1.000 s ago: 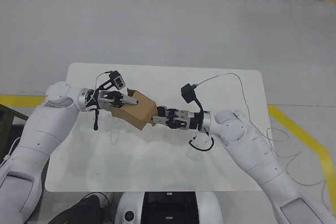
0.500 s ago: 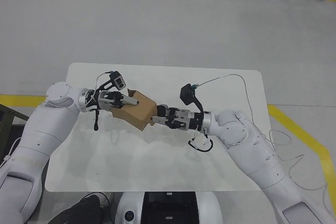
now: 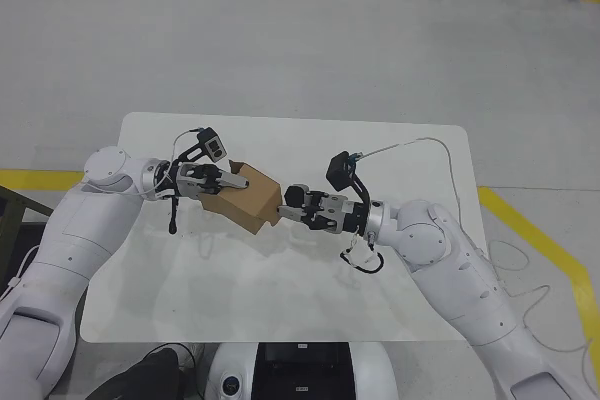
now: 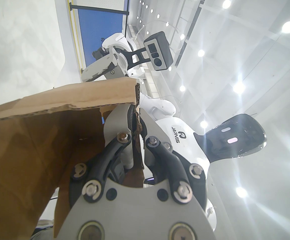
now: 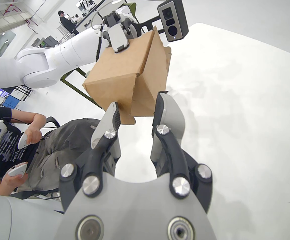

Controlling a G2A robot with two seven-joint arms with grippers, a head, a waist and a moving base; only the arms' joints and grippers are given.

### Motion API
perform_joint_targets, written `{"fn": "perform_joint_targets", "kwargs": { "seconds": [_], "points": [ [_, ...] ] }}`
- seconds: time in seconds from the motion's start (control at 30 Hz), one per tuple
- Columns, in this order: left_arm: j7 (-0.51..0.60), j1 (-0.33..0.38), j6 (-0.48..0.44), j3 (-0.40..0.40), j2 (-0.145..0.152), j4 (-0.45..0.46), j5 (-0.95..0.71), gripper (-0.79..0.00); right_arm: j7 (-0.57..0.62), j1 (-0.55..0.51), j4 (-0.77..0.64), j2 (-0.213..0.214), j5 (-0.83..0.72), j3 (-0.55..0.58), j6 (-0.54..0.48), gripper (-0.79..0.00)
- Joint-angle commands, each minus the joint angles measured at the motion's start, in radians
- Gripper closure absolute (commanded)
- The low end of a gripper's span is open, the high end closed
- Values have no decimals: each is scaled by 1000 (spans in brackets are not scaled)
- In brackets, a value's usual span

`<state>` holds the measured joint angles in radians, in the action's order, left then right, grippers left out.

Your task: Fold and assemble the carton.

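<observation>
A brown cardboard carton (image 3: pixel 248 197) is held above the white table (image 3: pixel 280 290), tilted. My left gripper (image 3: pixel 236 183) is shut on the carton's far upper wall; in the left wrist view the fingers (image 4: pixel 121 122) pinch the corrugated edge of the carton (image 4: pixel 34 138). My right gripper (image 3: pixel 285 207) stands open at the carton's right end. In the right wrist view a loose flap (image 5: pixel 127 119) of the carton (image 5: pixel 125 76) hangs by the tips of the right gripper (image 5: pixel 137 112); contact cannot be told. The left gripper (image 5: pixel 118 43) shows on the carton's far side.
A thin white cable (image 3: pixel 435 150) loops over the table's far right part. Bare table surface lies in front of and behind the carton. The table's front edge (image 3: pixel 260 340) is close to the robot's base.
My right gripper has drawn slightly back to the right from the carton's end. The carton stays in the left gripper, turned a little.
</observation>
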<state>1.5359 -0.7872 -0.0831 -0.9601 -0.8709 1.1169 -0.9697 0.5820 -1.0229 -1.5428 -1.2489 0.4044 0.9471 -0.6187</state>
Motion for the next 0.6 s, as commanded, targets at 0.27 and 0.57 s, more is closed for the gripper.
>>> {"fn": "perform_joint_targets", "kwargs": {
  "seconds": [0.27,0.57],
  "points": [
    [0,-1,5,-1,1,6,2,0,-16,15,11,-1,53,-8,-5,-388],
    [0,-6,10,1,2,15,-6,0,-38,45,45,-8,72,-30,-16,-434]
  ]
}}
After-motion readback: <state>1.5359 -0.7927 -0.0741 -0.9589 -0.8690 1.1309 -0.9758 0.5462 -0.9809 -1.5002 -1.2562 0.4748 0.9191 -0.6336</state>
